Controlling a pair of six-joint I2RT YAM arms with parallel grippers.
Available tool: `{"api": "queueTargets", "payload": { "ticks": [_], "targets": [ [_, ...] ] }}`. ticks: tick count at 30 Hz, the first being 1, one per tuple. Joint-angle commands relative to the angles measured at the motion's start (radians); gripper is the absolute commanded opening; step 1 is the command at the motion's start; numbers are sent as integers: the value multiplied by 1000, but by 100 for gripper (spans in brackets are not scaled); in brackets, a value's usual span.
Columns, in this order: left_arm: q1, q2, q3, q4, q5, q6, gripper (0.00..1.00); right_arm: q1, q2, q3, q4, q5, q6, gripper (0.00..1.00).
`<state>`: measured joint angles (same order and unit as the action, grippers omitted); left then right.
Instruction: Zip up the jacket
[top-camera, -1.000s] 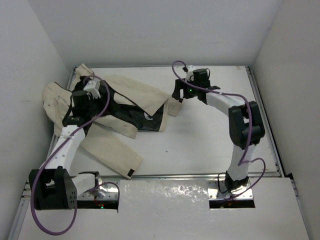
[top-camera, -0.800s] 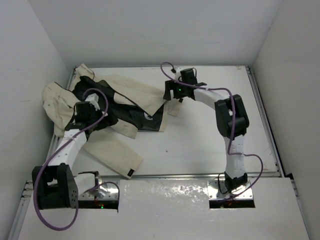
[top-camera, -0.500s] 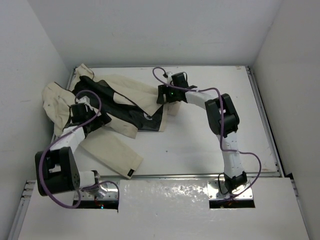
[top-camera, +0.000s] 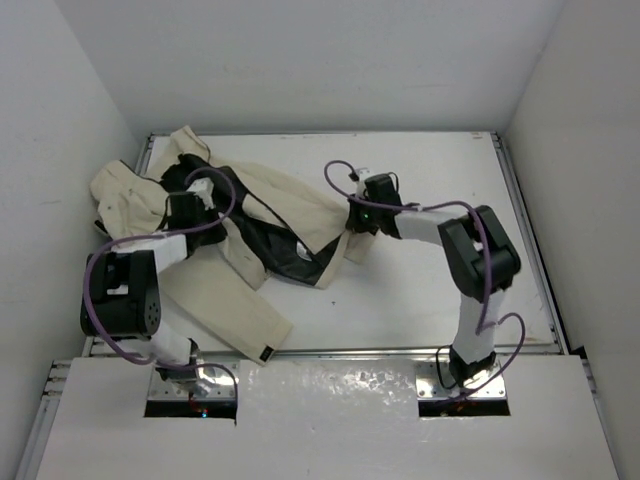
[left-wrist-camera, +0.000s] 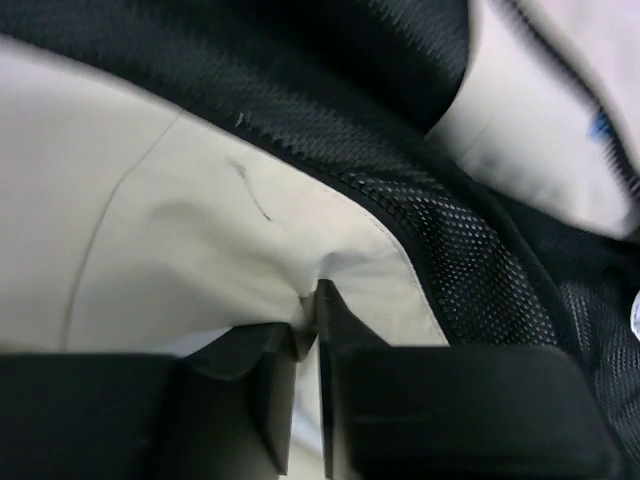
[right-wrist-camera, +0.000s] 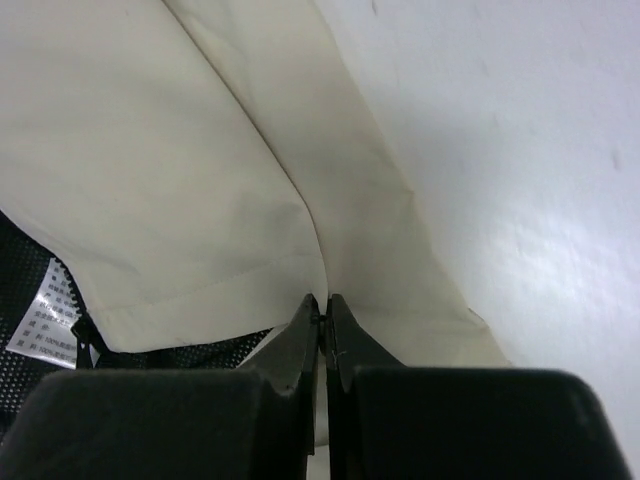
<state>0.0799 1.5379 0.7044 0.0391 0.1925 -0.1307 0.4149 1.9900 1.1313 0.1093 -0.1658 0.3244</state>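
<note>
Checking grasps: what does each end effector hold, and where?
Both pinch the jacket: left end effector beside the black lining, right end effector on a beige fold.

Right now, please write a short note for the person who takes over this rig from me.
Left hand: shut, pinching beige cloth of the jacket beside the black lining.
Right hand: shut on a beige fold at the jacket's right edge.
Jacket: crumpled and open on the left half of the table, lining showing.
Done: both grips.
Left: bring the front edges together and zip.
</note>
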Motion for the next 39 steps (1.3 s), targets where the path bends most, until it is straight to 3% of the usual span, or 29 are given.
{"api": "queueTargets", "payload": {
  "ticks": [1, 3, 7, 9, 11, 14, 15, 18, 21, 24, 27, 28, 29, 32, 33, 37, 39],
  "targets": [
    [-66, 45, 73, 96, 37, 204, 8, -4, -153, -180, 81, 107, 45, 0],
    [-115, 97, 142, 64, 108, 274, 0, -10, -267, -319, 84, 164, 71, 0],
    [-236, 286, 344, -21, 143, 433, 0, -36, -469, -549, 40, 248, 126, 0],
    [-310, 387, 420, -48, 162, 495, 0, -41, -583, -602, -9, 284, 145, 0],
    [-408, 494, 644, -140, 102, 627, 0, -68, -682, -668, -71, 327, 177, 0],
    [-481, 547, 757, -143, 153, 661, 0, -111, -773, -732, -164, 325, 209, 1],
    [-497, 570, 800, -194, 163, 663, 0, -146, -830, -743, -187, 319, 205, 25],
    [-540, 553, 882, -281, 189, 665, 0, -169, -951, -755, -269, 330, 119, 64],
    [-546, 475, 805, -298, 164, 602, 0, -185, -1014, -714, -339, 377, 55, 80],
    [-548, 395, 698, -366, 150, 527, 0, -225, -1016, -589, -421, 299, 18, 83],
    [-549, 309, 620, -357, 183, 438, 47, -212, -956, -466, -421, 169, 27, 77],
    [-549, 288, 585, -349, 191, 378, 71, -202, -917, -443, -383, 132, 37, 70],
    [-549, 269, 575, -344, 188, 353, 78, -185, -893, -433, -370, 121, 50, 64],
    [-531, 176, 578, -363, 171, 267, 84, -85, -785, -378, -346, 80, 70, 44],
    [-519, 154, 575, -378, 170, 244, 84, -29, -758, -351, -339, 31, 71, 42],
    [-438, -10, 480, -390, 170, 154, 84, 32, -630, -347, -208, -135, 201, 41],
    [-434, -73, 396, -390, 125, 204, 90, 32, -591, -366, -146, -175, 267, 48]
  ]
}}
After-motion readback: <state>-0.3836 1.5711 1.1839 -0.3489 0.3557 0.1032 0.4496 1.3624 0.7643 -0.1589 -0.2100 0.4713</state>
